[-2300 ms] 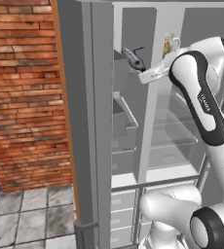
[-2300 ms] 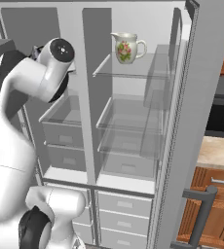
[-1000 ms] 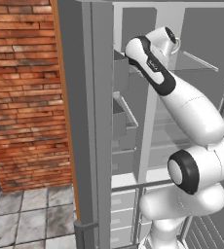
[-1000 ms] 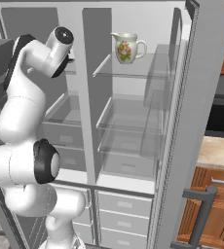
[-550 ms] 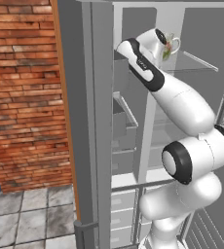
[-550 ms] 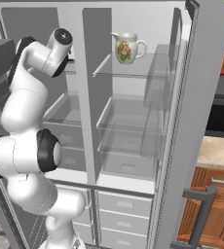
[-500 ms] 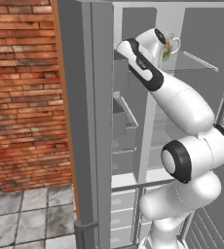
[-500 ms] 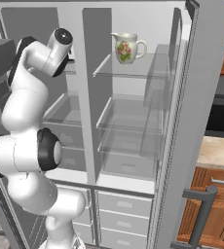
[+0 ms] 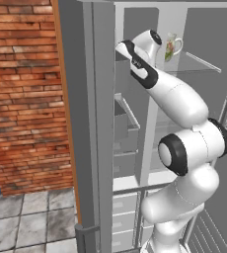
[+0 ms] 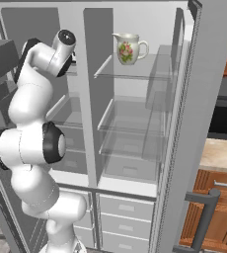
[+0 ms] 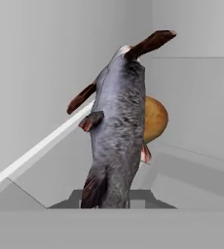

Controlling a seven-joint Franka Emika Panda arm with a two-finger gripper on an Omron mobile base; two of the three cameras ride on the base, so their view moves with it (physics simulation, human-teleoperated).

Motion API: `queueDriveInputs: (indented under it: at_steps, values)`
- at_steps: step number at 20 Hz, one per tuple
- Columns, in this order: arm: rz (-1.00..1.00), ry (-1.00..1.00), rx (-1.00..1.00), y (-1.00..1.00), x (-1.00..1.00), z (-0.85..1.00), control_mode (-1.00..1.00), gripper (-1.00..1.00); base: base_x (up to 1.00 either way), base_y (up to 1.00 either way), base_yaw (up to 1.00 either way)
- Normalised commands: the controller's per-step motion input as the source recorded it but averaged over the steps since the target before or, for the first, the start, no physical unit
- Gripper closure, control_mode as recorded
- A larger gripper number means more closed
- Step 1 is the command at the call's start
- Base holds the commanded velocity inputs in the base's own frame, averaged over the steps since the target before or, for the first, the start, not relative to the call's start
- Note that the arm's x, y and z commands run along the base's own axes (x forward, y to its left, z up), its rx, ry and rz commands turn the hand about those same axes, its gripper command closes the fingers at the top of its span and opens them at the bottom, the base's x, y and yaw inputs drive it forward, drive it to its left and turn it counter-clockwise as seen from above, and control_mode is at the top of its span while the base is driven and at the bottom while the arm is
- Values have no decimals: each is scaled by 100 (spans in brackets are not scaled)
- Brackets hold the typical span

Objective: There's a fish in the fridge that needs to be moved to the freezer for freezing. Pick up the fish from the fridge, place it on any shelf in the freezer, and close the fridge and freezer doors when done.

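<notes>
The fingers pinched the grey fish point(image 11: 116, 131) by its head end, high inside the freezer point(image 10: 66, 123). A round orange thing point(image 11: 155, 118) sat just behind it. A flowered jug point(image 10: 129, 48) stood on the fridge's point(image 10: 135, 123) top glass shelf point(image 10: 140, 74).

freezer point(image 10: 68, 123): left of fridge point(image 10: 135, 123) | jug point(image 10: 129, 48): on fridge top shelf | fish point(image 11: 116, 131): before round thing point(image 11: 155, 119)
</notes>
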Motion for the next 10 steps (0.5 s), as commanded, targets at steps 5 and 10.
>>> queueDriveInputs:
  at_steps: [5, 10]
  values:
    - [-2, 0, 0, 0, 32, -22, -100, 100, 0, 0, 0]
    - [-2, 0, 0, 0, 40, -14, -100, 100, 0, 0, 0]
